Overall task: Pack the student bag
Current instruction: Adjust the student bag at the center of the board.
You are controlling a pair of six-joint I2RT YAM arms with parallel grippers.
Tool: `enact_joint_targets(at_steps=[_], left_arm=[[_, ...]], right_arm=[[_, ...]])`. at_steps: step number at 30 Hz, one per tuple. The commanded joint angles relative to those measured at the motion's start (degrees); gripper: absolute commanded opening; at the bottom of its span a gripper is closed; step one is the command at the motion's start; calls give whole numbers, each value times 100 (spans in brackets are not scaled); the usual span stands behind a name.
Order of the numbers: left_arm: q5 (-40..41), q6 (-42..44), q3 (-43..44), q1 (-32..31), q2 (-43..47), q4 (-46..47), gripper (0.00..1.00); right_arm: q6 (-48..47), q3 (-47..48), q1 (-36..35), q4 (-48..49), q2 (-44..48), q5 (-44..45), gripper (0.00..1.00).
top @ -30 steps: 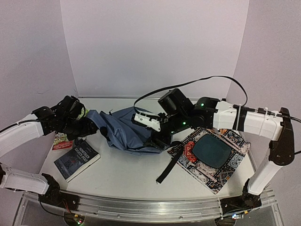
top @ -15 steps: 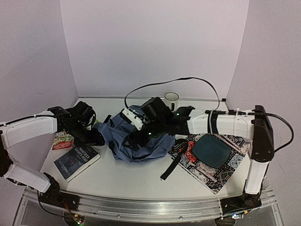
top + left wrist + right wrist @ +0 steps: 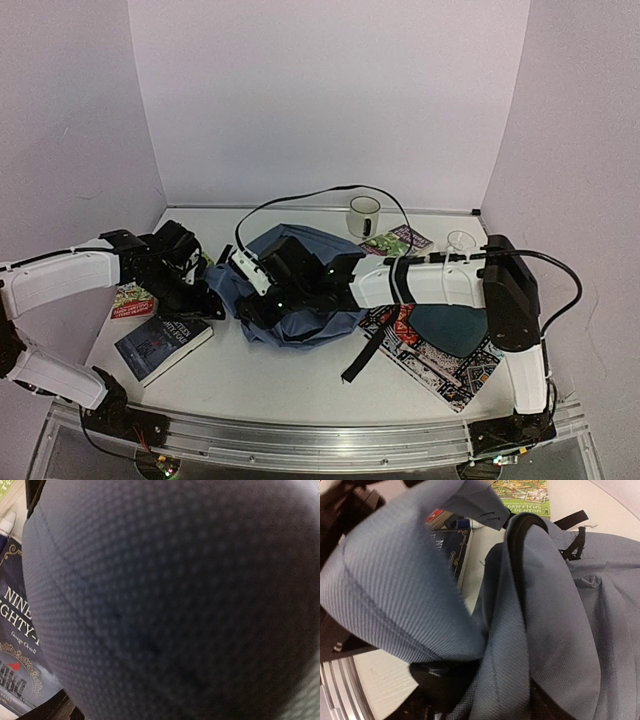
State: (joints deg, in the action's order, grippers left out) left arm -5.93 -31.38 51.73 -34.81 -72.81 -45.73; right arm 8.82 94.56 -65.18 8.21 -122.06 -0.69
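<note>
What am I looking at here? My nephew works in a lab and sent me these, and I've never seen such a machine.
Two white robot arms are bolted at the near edge of a table, each ending in a two-finger gripper. The wide picture comes from a camera above and behind them; the close-ups come from wrist cameras. The left gripper and right gripper both sit right against a slate-blue backpack. Fabric fills both close-ups, so whether either pinches it cannot be told. Around it lie a Nineteen Eighty-Four paperback, a green book, a mug, a clear cup and a patterned mat.
</note>
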Motion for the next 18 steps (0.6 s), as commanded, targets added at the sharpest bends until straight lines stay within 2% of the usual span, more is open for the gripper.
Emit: enact_joint_targets(at_steps=[1,2,3,5,13,18], left_arm=[[22,-49,16,9,129,-374,86],[25,-51,34,8,105,-464,87],[40,-47,17,5,113,-529,87],[143,-34,-5,9,147,-672,87],[346,17,-28,8,545,-1112,89],[521,-94,398,9,787,-1082,92]], right_arm=[[-151,269,118,234,125,162,28],[-162,307,154,233,145,120,19],[-177,307,188,235,184,115,15],[-236,310,260,242,245,119,13],[-519,331,497,322,511,-171,9],[-620,-5,484,313,500,-1423,12]])
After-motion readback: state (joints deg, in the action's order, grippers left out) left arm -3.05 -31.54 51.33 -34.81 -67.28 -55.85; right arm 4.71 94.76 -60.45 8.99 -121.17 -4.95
